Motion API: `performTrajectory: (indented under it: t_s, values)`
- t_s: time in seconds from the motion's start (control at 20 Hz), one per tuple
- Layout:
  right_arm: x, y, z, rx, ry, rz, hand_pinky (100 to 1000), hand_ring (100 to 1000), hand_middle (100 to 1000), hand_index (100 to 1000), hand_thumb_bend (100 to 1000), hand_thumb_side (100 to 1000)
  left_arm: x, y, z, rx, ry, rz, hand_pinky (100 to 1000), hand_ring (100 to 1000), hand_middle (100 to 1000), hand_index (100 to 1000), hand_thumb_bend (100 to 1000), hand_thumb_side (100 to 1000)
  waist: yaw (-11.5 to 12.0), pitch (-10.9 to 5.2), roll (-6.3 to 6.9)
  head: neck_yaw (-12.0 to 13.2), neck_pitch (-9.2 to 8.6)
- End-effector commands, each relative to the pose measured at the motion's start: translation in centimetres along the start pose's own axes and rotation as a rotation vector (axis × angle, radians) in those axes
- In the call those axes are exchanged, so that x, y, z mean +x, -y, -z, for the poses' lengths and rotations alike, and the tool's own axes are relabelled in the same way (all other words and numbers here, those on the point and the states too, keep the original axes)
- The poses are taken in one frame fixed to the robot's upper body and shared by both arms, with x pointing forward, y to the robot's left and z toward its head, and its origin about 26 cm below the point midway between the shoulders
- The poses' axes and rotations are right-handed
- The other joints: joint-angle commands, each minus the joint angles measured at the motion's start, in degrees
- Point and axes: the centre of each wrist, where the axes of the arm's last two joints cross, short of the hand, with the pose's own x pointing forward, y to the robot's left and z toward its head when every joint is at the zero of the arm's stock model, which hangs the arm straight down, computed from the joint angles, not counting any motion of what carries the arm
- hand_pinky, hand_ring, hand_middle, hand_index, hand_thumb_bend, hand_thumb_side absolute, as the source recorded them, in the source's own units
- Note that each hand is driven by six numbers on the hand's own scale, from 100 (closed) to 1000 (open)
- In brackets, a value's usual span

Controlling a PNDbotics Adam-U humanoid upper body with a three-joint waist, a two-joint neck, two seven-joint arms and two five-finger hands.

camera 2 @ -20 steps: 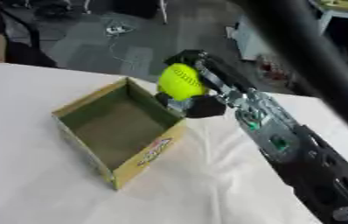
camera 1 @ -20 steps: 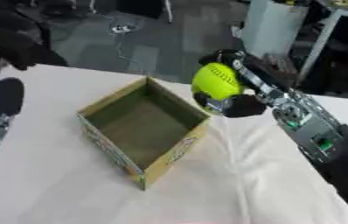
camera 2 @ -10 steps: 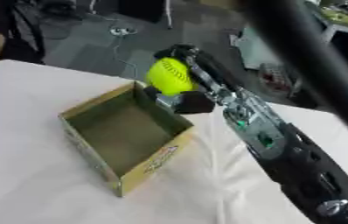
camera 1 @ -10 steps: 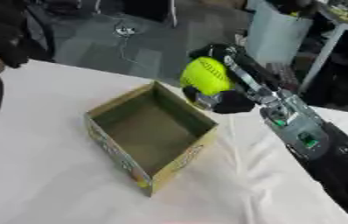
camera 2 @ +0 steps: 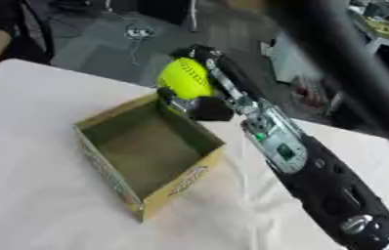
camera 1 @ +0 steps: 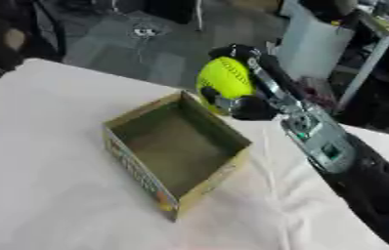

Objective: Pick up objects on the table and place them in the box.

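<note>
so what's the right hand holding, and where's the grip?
The right hand holds the yellow ball, fingers curled over its top and far side, thumb under it, by the box's far corner.

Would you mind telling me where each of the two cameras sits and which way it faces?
Left eye view: in the head, looking down at the table; shows the right robot hand gripping the yellow ball.
Right eye view: beside it, same downward aim; a blurred dark bar crosses the top right.
Shared: the open box, ball above its far corner.
</note>
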Motion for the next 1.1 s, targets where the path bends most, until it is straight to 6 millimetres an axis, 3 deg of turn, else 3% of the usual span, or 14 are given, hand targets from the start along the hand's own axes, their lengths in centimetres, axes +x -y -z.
performTrajectory:
  t_s: [0.05, 0.1, 0.2, 0.25, 0.3, 0.35, 0.4, 0.45, 0.5, 0.55, 0.6, 0.65, 0.9, 1.1]
  values:
    - [0.1, 1.4, 0.3, -0.046, 0.024, -0.003, 100, 100, 100, 134, 100, 451, 0.5, -0.2, 0.7, -0.007, 0.032, 0.007, 448, 538, 722, 741, 100, 720, -0.22, -1.15, 0.26, -0.49, 0.4]
    - [0.1, 1.4, 0.3, -0.055, 0.034, 0.0, 100, 100, 100, 142, 100, 467, 0.5, -0.2, 0.7, -0.01, 0.031, 0.007, 447, 538, 722, 741, 100, 720, -0.28, -1.24, 0.11, -0.22, 0.87]
    - [-0.1, 1.3, 0.2, -0.07, 0.037, -0.005, 100, 100, 247, 325, 100, 496, 0.6, -0.2, 0.9, -0.013, 0.035, 0.007, 448, 539, 722, 741, 100, 720, -0.01, -1.15, -0.06, -0.26, 1.38]
    - [-0.2, 1.1, 0.1, -0.057, 0.038, -0.024, 100, 190, 460, 524, 100, 555, 0.6, -0.2, 1.0, -0.013, 0.039, 0.006, 448, 539, 722, 741, 100, 720, 0.14, -1.11, -0.12, -0.42, 1.58]
    - [-0.3, 1.0, 0.0, -0.038, 0.041, -0.049, 100, 111, 380, 450, 100, 528, 0.6, -0.2, 1.0, -0.012, 0.043, 0.004, 448, 539, 722, 741, 100, 720, 0.23, -1.08, -0.15, -0.57, 1.67]
    - [-0.4, 0.9, 0.0, -0.022, 0.048, -0.07, 100, 423, 613, 678, 100, 649, 0.6, -0.1, 1.0, -0.014, 0.045, 0.003, 448, 539, 722, 741, 100, 720, 0.21, -1.05, -0.17, -0.7, 1.67]
    - [-0.4, 0.8, 0.0, -0.009, 0.059, -0.086, 100, 442, 628, 695, 100, 661, 0.6, -0.1, 1.1, -0.016, 0.045, 0.003, 448, 539, 722, 741, 100, 720, 0.15, -1.02, -0.18, -0.82, 1.63]
    - [-0.4, 0.8, -0.1, -0.002, 0.066, -0.095, 319, 574, 742, 788, 100, 752, 0.6, -0.1, 1.1, -0.019, 0.045, 0.003, 447, 539, 722, 741, 100, 720, 0.11, -0.99, -0.19, -0.89, 1.59]
    - [-0.5, 0.7, -0.1, 0.001, 0.073, -0.098, 300, 562, 735, 782, 100, 740, 0.6, -0.1, 1.1, -0.021, 0.045, 0.003, 447, 539, 722, 741, 100, 720, 0.08, -0.97, -0.2, -0.9, 1.56]
    - [-0.5, 0.6, -0.2, 0.005, 0.078, -0.095, 498, 709, 794, 820, 100, 843, 0.6, -0.1, 1.1, -0.023, 0.045, 0.004, 448, 539, 722, 741, 100, 720, 0.08, -0.95, -0.2, -0.87, 1.53]
    - [-0.6, 0.5, -0.2, 0.013, 0.082, -0.087, 462, 674, 782, 812, 100, 830, 0.6, -0.1, 1.1, -0.024, 0.047, 0.004, 448, 539, 722, 741, 100, 720, 0.09, -0.94, -0.2, -0.84, 1.51]
    - [-0.6, 0.4, -0.2, 0.021, 0.085, -0.079, 577, 783, 831, 852, 100, 916, 0.7, -0.1, 1.1, -0.025, 0.048, 0.004, 448, 539, 722, 741, 100, 720, 0.12, -0.93, -0.2, -0.84, 1.49]
    - [-0.6, 0.3, -0.1, 0.042, 0.102, -0.051, 625, 821, 874, 899, 100, 1000, 0.7, -0.1, 1.2, -0.033, 0.049, 0.004, 448, 539, 722, 741, 100, 720, 0.14, -0.85, -0.19, -0.65, 1.4]
    - [-0.8, 0.2, -0.3, 0.044, 0.102, -0.05, 647, 827, 885, 915, 100, 1000, 0.6, -0.1, 1.1, -0.033, 0.046, 0.006, 448, 539, 722, 741, 100, 720, 0.05, -0.97, -0.22, -0.48, 1.13]
